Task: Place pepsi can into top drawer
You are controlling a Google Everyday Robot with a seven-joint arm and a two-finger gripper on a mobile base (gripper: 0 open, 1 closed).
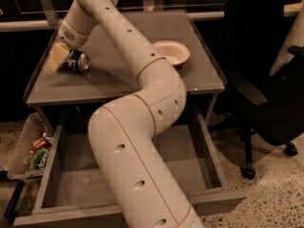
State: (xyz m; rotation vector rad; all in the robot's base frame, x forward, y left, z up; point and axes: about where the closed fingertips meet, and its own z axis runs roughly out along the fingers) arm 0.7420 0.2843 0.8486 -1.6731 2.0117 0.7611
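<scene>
Grey bench (109, 82): pepsi can (80, 61) lying at ten o'clock, gripper (61, 61) touching it, grasp unclear; white bowl (172, 52) at one o'clock; arm (137, 151) overhangs the open top drawer (216, 199).

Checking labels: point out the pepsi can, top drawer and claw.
pepsi can (81, 61), camera view, on its silver end.
top drawer (76, 179), camera view, on its bare floor.
claw (56, 60), camera view, on its pale tip, just left of the can.
</scene>
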